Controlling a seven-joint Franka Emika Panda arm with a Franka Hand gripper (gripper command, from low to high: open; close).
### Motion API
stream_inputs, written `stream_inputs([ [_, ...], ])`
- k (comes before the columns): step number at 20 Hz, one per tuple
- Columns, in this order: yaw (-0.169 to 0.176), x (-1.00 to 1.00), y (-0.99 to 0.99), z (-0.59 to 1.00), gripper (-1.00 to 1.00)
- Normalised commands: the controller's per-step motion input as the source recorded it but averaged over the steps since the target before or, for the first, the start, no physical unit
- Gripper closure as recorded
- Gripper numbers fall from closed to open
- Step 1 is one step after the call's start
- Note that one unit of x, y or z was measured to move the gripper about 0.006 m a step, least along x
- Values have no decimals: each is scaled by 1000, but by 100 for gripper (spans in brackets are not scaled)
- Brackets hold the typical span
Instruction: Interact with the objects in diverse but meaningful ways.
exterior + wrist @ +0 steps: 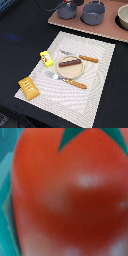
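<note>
Two views, and they show very different things. In the wrist view a red tomato (70,203) with a green leafy top fills almost the whole picture, blurred and very close to the lens; no fingers of the gripper show there, so I cannot tell how far open the claw is or whether it holds the tomato. The exterior view shows neither arm nor tomato. There, a pale placemat (95,85) lies across the dark table. At its centre sits a round tan plate (70,71) with a thin brown sausage (70,63) lying across it. A yellow printed packet (47,58) stands just left of the plate, and a golden scored bread loaf (29,88) lies at the placemat's lower left. An orange-handled fork (67,80) lies below the plate and an orange-handled knife (82,57) at its upper right. Two grey pots (93,12) stand on a pinkish board (107,30) along the frame's top.
</note>
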Motion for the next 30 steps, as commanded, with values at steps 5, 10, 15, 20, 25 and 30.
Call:
stream_inputs([
  [5,17,-227,53,-344,100],
  [10,23,-235,126,-13,-100],
  [15,24,-197,149,5,-100],
  [20,24,-151,163,45,-100],
  [25,8,-205,44,295,-100],
  [30,0,-158,-62,645,-100],
])
